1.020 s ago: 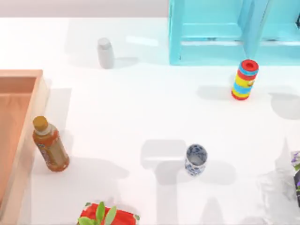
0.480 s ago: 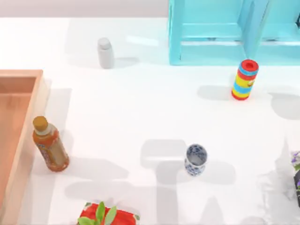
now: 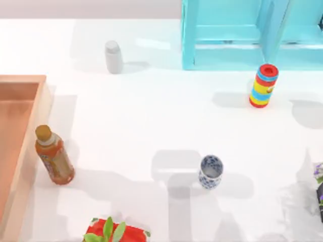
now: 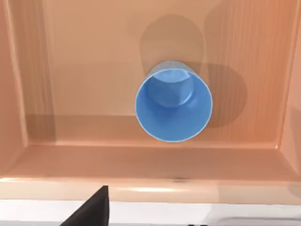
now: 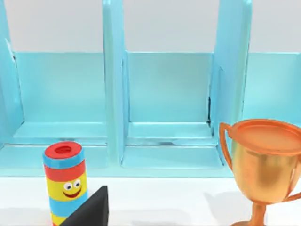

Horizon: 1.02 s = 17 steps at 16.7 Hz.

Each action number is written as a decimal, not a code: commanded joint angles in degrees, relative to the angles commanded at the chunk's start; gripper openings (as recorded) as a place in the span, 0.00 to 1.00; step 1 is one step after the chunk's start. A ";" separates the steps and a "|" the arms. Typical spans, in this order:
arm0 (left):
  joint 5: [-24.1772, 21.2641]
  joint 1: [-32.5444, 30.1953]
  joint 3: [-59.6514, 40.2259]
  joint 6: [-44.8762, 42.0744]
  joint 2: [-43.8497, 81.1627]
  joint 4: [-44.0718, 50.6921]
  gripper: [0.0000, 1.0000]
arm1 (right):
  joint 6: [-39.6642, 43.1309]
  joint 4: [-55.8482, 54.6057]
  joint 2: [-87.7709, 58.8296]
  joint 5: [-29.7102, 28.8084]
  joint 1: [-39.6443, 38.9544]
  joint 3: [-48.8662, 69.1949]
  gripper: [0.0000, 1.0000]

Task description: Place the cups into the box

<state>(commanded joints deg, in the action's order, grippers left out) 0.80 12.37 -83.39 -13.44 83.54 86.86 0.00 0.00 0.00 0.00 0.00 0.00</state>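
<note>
- In the left wrist view the left end effector point(image 4: 91, 209) shows as one dark finger tip over the near plank wall of the box point(image 4: 141, 162); I cannot tell how far it is spread.
- Beyond that wall, further from the left end effector, the blue cup point(image 4: 173, 106) stands upright on the box floor, mouth up and hollow, just inside the wall, with bare wood all round it.
- From above, the box point(image 3: 30, 151) runs off the worktop's left edge; its long right-hand wall has an amber bottle point(image 3: 54, 156) with a yellow cap just beside it.
- The white cup with blue flowers point(image 3: 210, 172) stands upright on the open worktop point(image 3: 151, 121), well apart from the box, nothing close around it.
- A grey-white capped bottle point(image 3: 113, 56) stands toward the far side; a red packet with green leaves point(image 3: 116, 232) lies at the near edge.
- In the right wrist view the right end effector point(image 5: 91, 209) is a dark finger tip too, its spread not to be told; ahead of it stand the striped cylinder point(image 5: 66, 181) with a smiling face and a copper trophy point(image 5: 263, 165), both before the turquoise shelf point(image 5: 164, 117).
</note>
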 joint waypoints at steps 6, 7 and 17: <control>-0.88 -14.83 -15.25 14.75 12.65 1.13 1.00 | 0.00 0.00 0.00 0.00 0.00 0.00 1.00; -0.85 -17.41 -17.41 17.33 15.35 1.80 1.00 | 0.00 0.00 0.00 0.00 0.00 0.00 1.00; -0.15 -44.80 -34.89 43.93 43.34 8.91 1.00 | 0.00 0.00 0.00 0.00 0.00 0.00 1.00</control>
<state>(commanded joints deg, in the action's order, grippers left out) 0.65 -32.43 -118.28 30.49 126.88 95.76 0.00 0.00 0.00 0.00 0.00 0.00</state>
